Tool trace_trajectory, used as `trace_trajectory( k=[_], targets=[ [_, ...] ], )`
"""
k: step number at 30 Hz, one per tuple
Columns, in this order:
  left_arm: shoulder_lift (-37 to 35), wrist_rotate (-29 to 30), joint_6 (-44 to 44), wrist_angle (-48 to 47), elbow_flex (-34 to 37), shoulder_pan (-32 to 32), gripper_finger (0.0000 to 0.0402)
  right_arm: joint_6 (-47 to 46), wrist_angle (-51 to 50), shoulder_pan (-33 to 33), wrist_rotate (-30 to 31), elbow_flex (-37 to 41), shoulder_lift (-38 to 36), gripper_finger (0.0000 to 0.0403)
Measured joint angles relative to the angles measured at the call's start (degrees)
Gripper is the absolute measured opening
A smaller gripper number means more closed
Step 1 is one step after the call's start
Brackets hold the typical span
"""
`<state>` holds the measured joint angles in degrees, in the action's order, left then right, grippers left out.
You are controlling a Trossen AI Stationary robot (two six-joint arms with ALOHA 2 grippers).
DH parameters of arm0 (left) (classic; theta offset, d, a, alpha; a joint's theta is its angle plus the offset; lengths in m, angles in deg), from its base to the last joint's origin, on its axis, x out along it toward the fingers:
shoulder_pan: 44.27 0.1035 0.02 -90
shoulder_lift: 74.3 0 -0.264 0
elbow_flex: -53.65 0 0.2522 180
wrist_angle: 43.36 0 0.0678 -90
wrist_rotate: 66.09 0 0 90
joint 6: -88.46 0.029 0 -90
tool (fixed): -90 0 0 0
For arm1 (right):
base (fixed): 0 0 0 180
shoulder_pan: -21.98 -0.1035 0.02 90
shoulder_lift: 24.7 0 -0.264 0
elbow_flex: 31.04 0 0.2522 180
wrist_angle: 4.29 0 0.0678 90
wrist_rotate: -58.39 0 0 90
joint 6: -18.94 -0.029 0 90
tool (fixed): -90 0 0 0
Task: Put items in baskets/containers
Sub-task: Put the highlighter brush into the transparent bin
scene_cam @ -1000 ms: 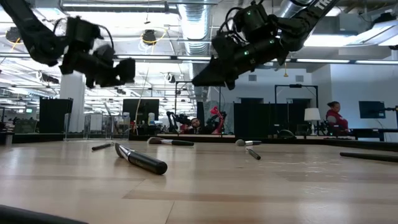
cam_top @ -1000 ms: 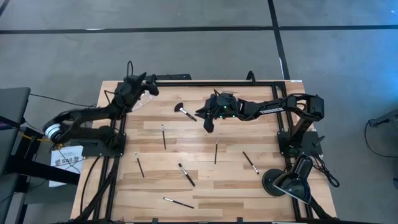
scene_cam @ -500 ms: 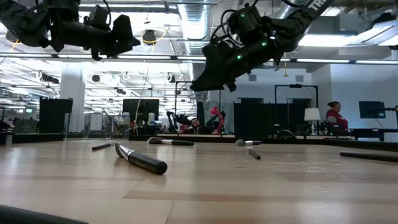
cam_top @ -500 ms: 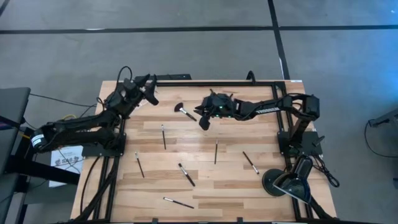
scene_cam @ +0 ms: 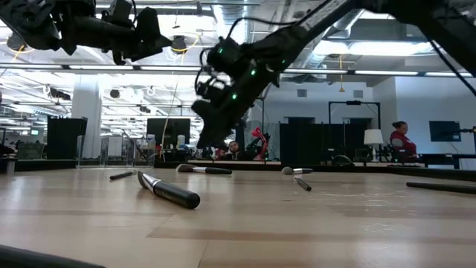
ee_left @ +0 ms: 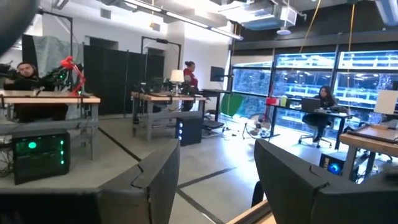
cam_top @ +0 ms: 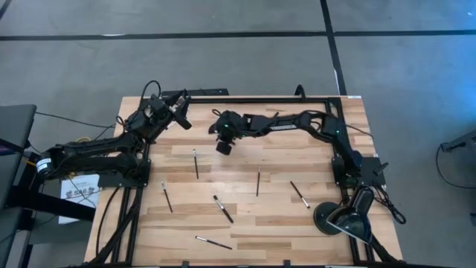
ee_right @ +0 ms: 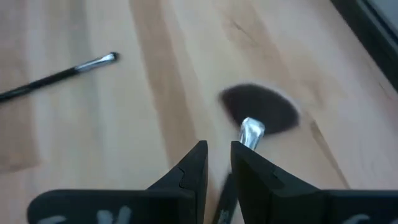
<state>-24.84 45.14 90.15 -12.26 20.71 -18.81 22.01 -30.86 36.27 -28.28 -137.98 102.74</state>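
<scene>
Over the fan brush: the right gripper (cam_top: 223, 144) hangs just above the fan brush (ee_right: 252, 132), which lies on the table (cam_top: 312, 149), so the high view hides it.
Right gripper hold: its fingers (ee_right: 186, 171) are drawn nearly together with only a slim gap. The brush's dark handle lines up with that gap, but a grasp cannot be confirmed.
Beside the fan brush, toward the left arm: the left gripper (cam_top: 181, 113) is raised off the table, half open and holding nothing.
Other brushes: six slim brushes (cam_top: 195, 162) lie scattered well apart from the fan brush, toward the front of the table.
Cup: the clear container cannot be made out in any view.
Step in hand: probably picking up the fan brush, the first stage of moving it to the container.
Next move calls for: settling the fingertips around the thin handle near the ferrule, clamping firmly, then lifting straight up so that the wide head does not drag.
</scene>
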Motion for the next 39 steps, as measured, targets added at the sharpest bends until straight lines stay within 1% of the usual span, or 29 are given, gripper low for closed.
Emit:
trace_trajectory(
  k=[3,7,17,21,24,32,39],
  targets=[
    [0.3,0.0,0.0,0.0,0.0,0.0,0.0205,0.7,0.0,1.0,-0.2,-0.1,1.5,0.0061],
    [0.9,0.0,0.0,-0.1,0.0,0.0,0.0205,2.9,-0.3,0.5,2.3,-0.1,2.2,0.0067],
    [1.3,0.0,-0.6,-0.1,0.0,0.0,0.0205,2.6,-1.6,-0.1,3.2,-0.1,2.0,0.0126],
    [1.3,0.0,-0.6,-0.1,0.0,0.0,0.0205,0.9,-3.4,-0.5,3.0,-0.1,2.0,0.0139],
    [1.3,-0.1,-0.6,-0.1,0.0,0.0,0.0205,-0.5,-4.9,-0.4,2.9,-0.1,2.0,0.0139],
    [1.3,-0.1,-0.7,-0.1,0.0,0.0,0.0205,-2.2,-6.1,-0.4,3.0,-0.1,2.0,0.0122],
    [1.1,-1.7,-1.1,0.0,-0.3,-0.1,0.0205,-2.2,-9.3,-0.5,2.8,-0.1,2.8,0.013]
  ],
)
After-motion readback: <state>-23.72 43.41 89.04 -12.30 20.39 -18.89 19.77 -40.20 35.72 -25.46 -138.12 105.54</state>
